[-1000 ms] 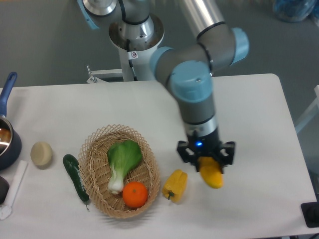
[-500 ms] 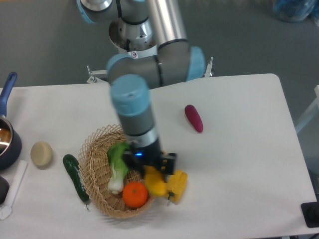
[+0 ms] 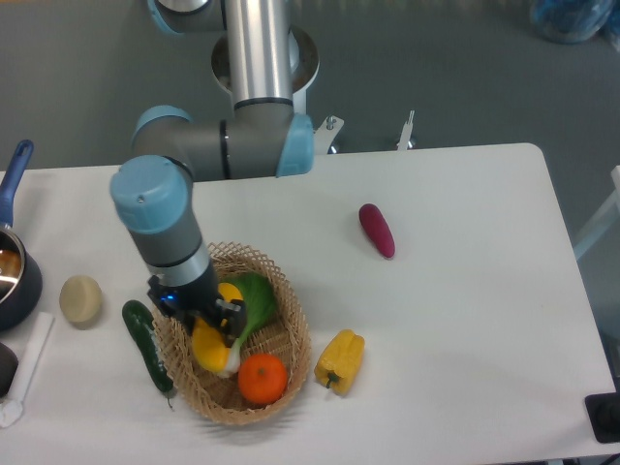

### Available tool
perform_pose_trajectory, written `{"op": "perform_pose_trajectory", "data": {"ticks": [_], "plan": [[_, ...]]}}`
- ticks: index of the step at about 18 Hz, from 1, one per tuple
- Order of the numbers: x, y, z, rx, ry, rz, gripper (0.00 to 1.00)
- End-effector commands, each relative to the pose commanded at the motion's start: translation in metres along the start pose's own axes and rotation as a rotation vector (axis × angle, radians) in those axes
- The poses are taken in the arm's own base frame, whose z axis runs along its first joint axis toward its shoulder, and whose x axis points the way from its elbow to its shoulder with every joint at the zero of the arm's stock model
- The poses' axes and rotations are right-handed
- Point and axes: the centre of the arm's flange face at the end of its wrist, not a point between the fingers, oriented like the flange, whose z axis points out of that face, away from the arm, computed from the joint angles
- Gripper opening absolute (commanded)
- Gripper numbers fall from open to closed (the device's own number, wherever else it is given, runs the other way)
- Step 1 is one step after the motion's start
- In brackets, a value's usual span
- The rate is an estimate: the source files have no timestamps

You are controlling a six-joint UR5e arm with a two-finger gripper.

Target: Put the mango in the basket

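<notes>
- Camera view from above shows me the black two-finger gripper over the left part of the oval, light tan woven wicker basket, its fingers clamped on the smooth yellow-orange mango.
- I see the mango inside the basket's outline, held at a slant, with one yellow end showing above the gripper body and the larger end below it; I cannot tell whether it touches the basket floor.
- Beneath and beside the mango I see a leafy green bok choy with a white stalk, lying in the basket.
- I see a round orange in the basket's near end, just beside the mango's lower end.
- Outside the basket on its right, just beside the rim, I see a lobed yellow bell pepper on the white table.
- On the left, close along the basket rim, I see a dark green cucumber, and further left a pale beige round potato-like item.
- At the far left edge I see a dark blue pot with a blue handle, partly cut off.
- Well apart to the right, I see a dark reddish-purple oblong vegetable lying on the table.
</notes>
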Motion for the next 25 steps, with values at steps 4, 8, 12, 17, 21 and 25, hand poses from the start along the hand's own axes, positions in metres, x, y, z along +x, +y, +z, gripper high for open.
{"op": "perform_pose_trajectory", "data": {"ticks": [4,8,12,17,21,25], "plan": [[0.001,0.001,-0.001,0.000,-0.008,0.004,1.00],[-0.005,-0.002,-0.017,0.025,-0.022,0.000,1.00],[-0.046,0.001,-0.034,0.023,-0.109,-0.048,1.00],[-0.163,0.045,-0.044,-0.017,-0.190,-0.075,1.00],[-0.241,0.089,-0.058,-0.045,-0.225,-0.033,1.00],[-0.290,0.129,-0.059,-0.090,-0.232,0.069,1.00]]}}
